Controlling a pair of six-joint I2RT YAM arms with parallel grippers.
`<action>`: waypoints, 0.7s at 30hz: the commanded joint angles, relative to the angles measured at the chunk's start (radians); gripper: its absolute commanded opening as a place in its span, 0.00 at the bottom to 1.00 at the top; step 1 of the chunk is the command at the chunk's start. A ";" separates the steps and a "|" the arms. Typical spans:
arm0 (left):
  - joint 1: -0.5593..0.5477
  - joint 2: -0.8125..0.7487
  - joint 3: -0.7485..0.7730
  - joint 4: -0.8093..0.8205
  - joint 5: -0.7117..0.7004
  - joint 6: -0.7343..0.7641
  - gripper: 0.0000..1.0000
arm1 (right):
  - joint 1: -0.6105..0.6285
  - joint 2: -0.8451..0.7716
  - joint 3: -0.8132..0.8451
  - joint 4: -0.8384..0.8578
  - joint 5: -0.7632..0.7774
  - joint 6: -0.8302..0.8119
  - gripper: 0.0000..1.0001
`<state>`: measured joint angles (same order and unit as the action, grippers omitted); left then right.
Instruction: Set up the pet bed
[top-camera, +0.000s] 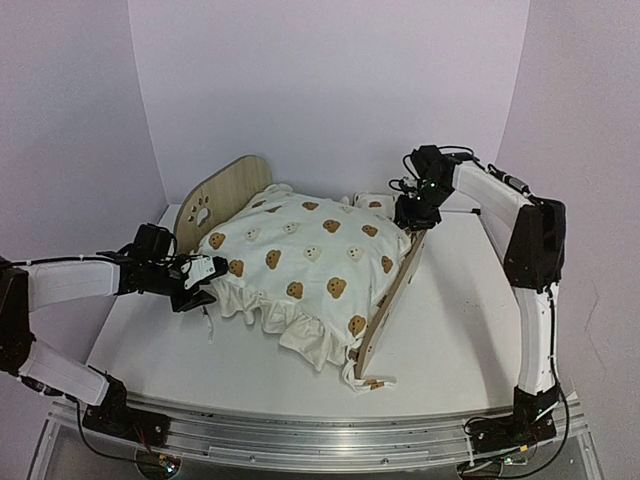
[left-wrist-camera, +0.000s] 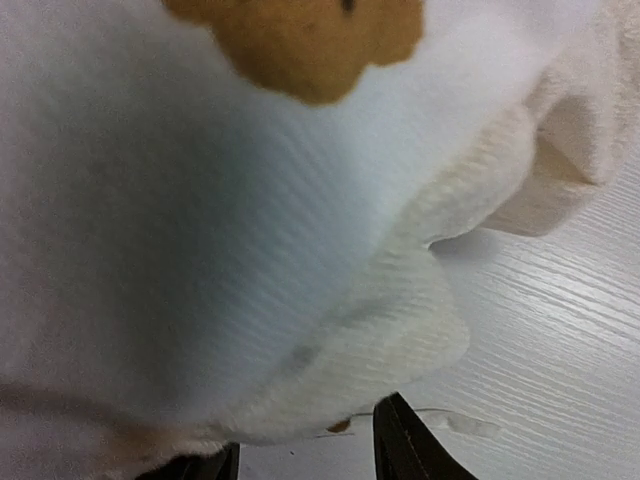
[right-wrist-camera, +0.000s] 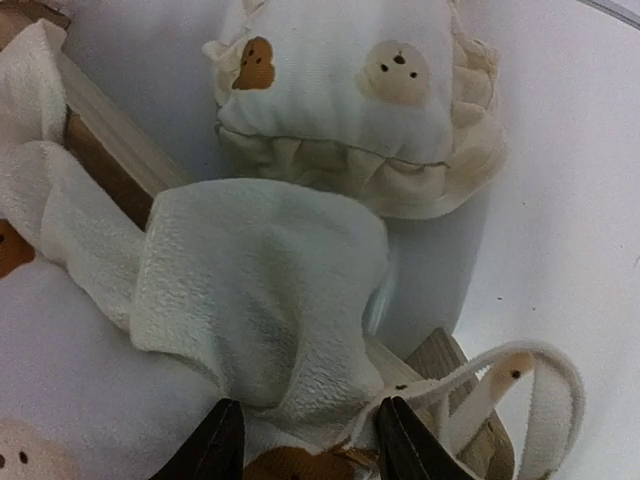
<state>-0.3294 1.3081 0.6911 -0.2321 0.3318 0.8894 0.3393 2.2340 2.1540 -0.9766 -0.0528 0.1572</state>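
The right claw (right-wrist-camera: 305, 432) is part open at a bunched corner of the duvet (right-wrist-camera: 250, 290). The left claw (left-wrist-camera: 300, 455) is nearly buried under blurred duvet cloth, so I cannot tell its grip. The duvet covers the bed frame (top-camera: 225, 190) on the table (top-camera: 470, 320), hiding its base, and the pillow (right-wrist-camera: 350, 90) lies beyond its rail.

White wood-grain table (top-camera: 470, 330), matte finish. Aluminium rail (top-camera: 320, 440) running along its near edge, thin dark cables (top-camera: 556, 452) trailing near each end. Plain pale backdrop walls (top-camera: 330, 90) enclosing three sides.
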 joint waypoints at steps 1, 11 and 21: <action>-0.003 0.087 0.044 0.201 -0.038 0.000 0.46 | 0.006 -0.118 -0.159 0.018 -0.135 -0.034 0.45; -0.006 0.313 0.256 0.263 0.046 -0.010 0.46 | 0.026 -0.411 -0.659 0.134 -0.274 0.066 0.44; -0.087 0.501 0.477 0.238 0.130 -0.036 0.47 | 0.266 -0.558 -0.822 0.208 -0.274 0.230 0.45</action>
<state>-0.3689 1.7601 1.0570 -0.0925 0.3576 0.8807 0.4789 1.7089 1.3614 -0.7402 -0.2661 0.2952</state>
